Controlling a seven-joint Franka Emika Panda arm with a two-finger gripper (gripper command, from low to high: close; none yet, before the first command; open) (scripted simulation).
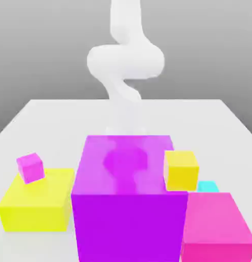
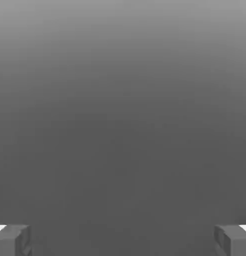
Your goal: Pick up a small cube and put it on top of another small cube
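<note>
Soft, even light, blurred render.
We see the arm [image 1: 125,56] smeared white, and a faint shadow on the big purple cube [image 1: 129,166].

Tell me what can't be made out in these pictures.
- Small cyan cube, exterior view: mostly hidden behind the big pink cube and small yellow cube.
- White robot arm, exterior view: its lower part is hidden behind the big purple cube.
</note>
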